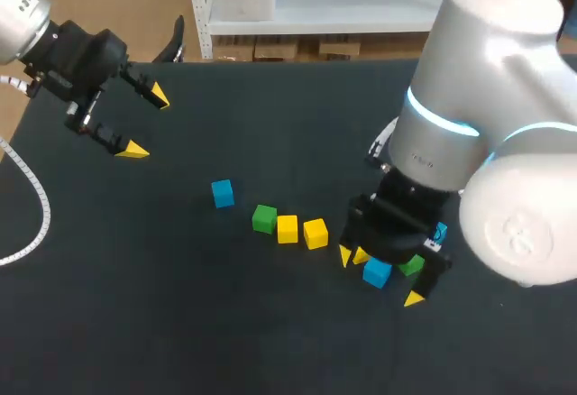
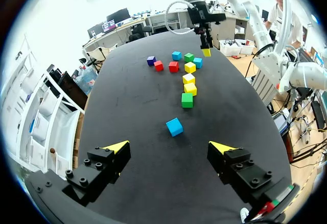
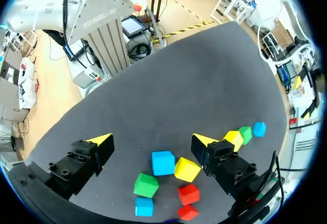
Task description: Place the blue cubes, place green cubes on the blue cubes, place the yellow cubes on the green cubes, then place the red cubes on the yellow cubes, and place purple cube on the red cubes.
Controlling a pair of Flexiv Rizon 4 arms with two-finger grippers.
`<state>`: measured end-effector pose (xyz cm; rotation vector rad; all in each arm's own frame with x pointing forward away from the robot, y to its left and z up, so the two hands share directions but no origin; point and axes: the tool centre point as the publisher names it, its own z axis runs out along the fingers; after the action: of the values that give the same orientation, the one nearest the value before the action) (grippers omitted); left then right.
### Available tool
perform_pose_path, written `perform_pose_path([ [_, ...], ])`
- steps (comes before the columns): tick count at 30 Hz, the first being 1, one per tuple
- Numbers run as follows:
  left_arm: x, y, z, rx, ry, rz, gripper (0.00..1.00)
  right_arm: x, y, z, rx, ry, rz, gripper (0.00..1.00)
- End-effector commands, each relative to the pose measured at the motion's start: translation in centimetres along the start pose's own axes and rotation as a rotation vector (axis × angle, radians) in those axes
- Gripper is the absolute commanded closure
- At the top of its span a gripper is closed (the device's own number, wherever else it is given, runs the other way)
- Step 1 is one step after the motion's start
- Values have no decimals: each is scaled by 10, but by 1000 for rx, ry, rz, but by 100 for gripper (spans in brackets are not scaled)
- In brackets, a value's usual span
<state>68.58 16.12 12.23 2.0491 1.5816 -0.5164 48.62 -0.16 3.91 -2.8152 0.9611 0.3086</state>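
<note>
Cubes lay loose and unstacked, so by my judgement no tier had been built yet. One blue cube [image 1: 377,273] sat in a tight cluster toward four o'clock from the middle of the tabletop [image 1: 180,323], directly under the right end effector [image 1: 380,277]. In the right wrist view this cube lay between the wide-spread fingers [image 3: 219,157], touched by neither, so nothing was gripped. The straddle read as the set-up for a pick, blue being the base colour. A yellow cube [image 3: 187,169] sat just beside it, seemingly touching, on the side of one finger. That probably explained the wide spread, since a narrower approach would risk nudging the neighbour. A green cube [image 3: 146,184], a second blue cube [image 3: 144,206] and two red cubes [image 3: 188,194] crowded close under the end effector. The left wrist view showed a purple cube [image 2: 151,60] at the cluster's far edge, beside the reds.

From the cluster a loose row ran toward ten o'clock in the head view: a pair of yellow cubes [image 1: 315,234], a lone green cube [image 1: 264,219], then an outlying blue cube [image 1: 222,193] a little apart.

At ten o'clock the left end effector [image 1: 147,124] hung above the tabletop, well apart from every cube, its fingers spread wide and empty, likely parked there to leave the right arm room
</note>
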Motion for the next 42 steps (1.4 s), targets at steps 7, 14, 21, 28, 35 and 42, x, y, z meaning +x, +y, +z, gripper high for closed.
perform_pose_path([
  [7,0,0,0,-1,0,2,0,21,-5,22,0,13,30,0],
  [14,0,0,0,-1,0,2,0,30,0,30,-18,16,48,0],
  [21,0,0,0,-1,0,2,0,39,0,34,-32,31,60,0],
  [28,0,0,0,-1,0,2,0,51,-2,33,-26,52,81,0],
  [35,0,0,0,-1,0,2,0,56,-6,31,-22,66,83,0],
  [42,0,0,0,-1,0,2,0,58,-7,30,-22,76,94,0],
])
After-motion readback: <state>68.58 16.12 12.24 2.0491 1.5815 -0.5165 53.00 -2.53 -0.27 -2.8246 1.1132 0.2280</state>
